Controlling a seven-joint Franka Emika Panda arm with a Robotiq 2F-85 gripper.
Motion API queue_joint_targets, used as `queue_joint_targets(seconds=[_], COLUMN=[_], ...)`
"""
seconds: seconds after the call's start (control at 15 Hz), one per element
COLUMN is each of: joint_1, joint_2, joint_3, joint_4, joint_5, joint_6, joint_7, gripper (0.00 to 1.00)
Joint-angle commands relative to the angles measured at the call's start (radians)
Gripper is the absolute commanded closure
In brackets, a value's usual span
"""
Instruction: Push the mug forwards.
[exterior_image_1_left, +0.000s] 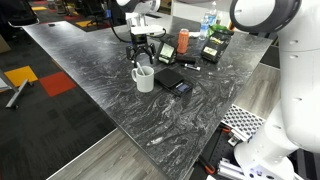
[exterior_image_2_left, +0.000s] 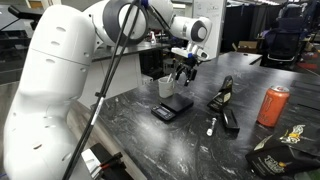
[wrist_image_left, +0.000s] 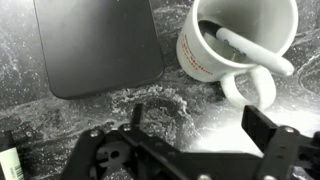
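Your pincer (wrist_image_left: 200, 128) is released: in the wrist view its two fingers (wrist_image_left: 136, 116) stand wide apart with only bare worktop (wrist_image_left: 190, 95) between them, and they grasp nothing. The mug (wrist_image_left: 215, 55) stands upright on the worktop just beyond the fingertips, a little to the right of the gap, with its loop handle (wrist_image_left: 248, 90) turned towards the pincer. A white rod-like thing (wrist_image_left: 258, 55) lies inside the mug, and you cannot tell what it is. To the left of the mug, near it but apart, lies a flat black pad (wrist_image_left: 98, 45). In an exterior view the pincer hangs close over the mug's far side, and whether they touch cannot be told. There the orange can (exterior_image_1_left: 183, 41) stands farther off to the right, well apart from the mug
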Motion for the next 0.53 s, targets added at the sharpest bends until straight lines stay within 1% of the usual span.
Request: queue_joint_targets(seconds=[0.0,0.47], joint_1=[-0.005,-0.017], joint_2=[-0.010,0.002], joint_3=[0.008,0.036], joint_4=[-0.007,0.007], joint_5=[0.024,0.115], joint_6=[-0.082,-0.121], joint_7=[-0.037,-0.166], gripper=[0.00,0.00])
